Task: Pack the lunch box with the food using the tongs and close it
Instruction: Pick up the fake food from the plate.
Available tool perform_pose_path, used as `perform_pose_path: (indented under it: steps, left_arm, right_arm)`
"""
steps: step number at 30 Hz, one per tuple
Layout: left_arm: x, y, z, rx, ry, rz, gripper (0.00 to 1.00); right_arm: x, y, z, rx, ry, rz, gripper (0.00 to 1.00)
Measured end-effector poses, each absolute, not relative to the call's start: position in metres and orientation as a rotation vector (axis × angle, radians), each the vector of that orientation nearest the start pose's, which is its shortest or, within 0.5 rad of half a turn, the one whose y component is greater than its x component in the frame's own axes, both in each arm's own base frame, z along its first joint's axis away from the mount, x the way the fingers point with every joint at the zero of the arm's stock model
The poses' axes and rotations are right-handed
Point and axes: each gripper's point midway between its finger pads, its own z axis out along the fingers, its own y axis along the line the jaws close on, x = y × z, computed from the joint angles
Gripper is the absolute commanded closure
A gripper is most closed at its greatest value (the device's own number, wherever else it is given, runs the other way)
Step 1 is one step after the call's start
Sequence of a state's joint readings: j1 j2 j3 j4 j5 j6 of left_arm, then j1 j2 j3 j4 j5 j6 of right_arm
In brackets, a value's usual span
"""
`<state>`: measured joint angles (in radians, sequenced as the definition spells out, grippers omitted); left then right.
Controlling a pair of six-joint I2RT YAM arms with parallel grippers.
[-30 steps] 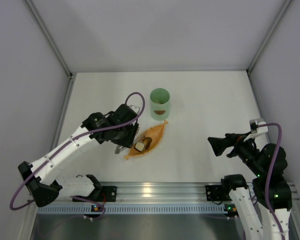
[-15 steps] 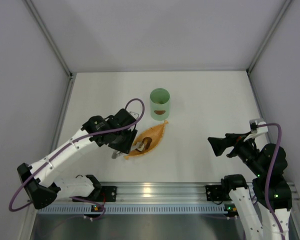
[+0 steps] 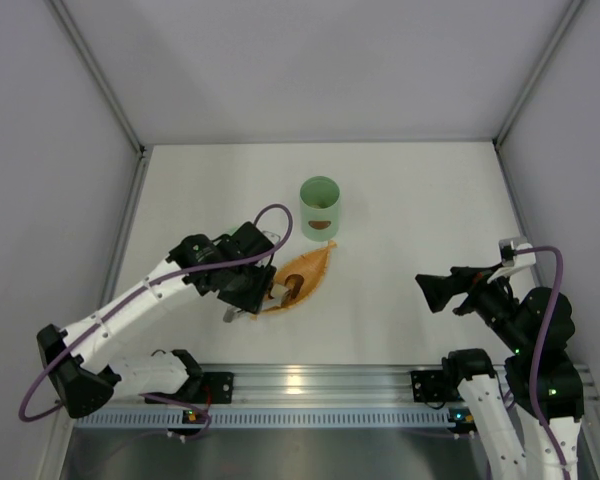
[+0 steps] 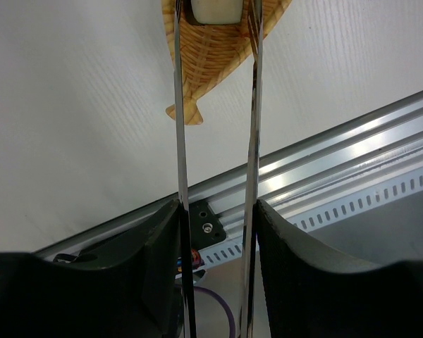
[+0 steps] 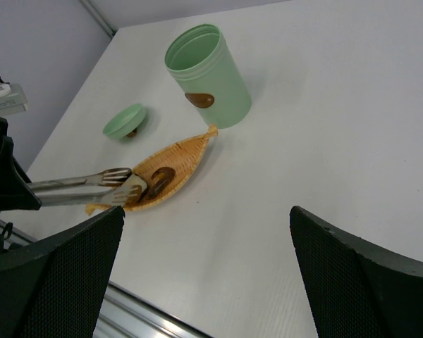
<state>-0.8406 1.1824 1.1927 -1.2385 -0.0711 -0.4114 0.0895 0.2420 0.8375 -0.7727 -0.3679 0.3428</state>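
My left gripper (image 3: 252, 288) (image 4: 217, 211) is shut on the silver tongs (image 4: 253, 105) (image 5: 77, 187), one finger on the outside of each arm. The forked tong tips reach into the orange leaf-shaped tray (image 3: 305, 275) (image 5: 176, 158) and flank a white piece of food (image 4: 215, 10) (image 5: 130, 187). A dark brown curved piece (image 5: 158, 181) lies beside it. The mint-green lunch box (image 3: 320, 208) (image 5: 208, 74) stands open and upright just beyond the tray's tip. Its lid (image 5: 123, 121) lies on the table to the left. My right gripper (image 3: 432, 291) (image 5: 206, 211) is open and holds nothing, well right of the tray.
An aluminium rail (image 4: 324, 162) runs along the table's near edge, close behind the left gripper. White walls (image 3: 70, 170) enclose the table on the left, right and back.
The left arm has drawn back toward the near edge and swung the tongs onto the tray's near end, around the white piece. The right arm has not moved.
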Motion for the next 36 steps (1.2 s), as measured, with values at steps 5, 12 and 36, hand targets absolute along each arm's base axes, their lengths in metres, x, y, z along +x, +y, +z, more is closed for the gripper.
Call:
perform_pose_path:
  steps: [5, 12, 36]
  left_arm:
    - [0.138, -0.161, 0.170, 0.584, 2.760, -0.202, 0.50]
    - [0.138, -0.162, 0.169, 0.591, 2.766, -0.198, 0.51]
    - [0.158, -0.178, 0.206, 0.558, 2.656, -0.246, 0.68]
  right_arm:
    - [0.148, 0.090, 0.284, -0.049, 1.778, 0.635, 0.00]
    - [0.148, 0.090, 0.284, -0.050, 1.779, 0.634, 0.01]
    - [0.148, 0.090, 0.284, -0.050, 1.779, 0.634, 0.00]
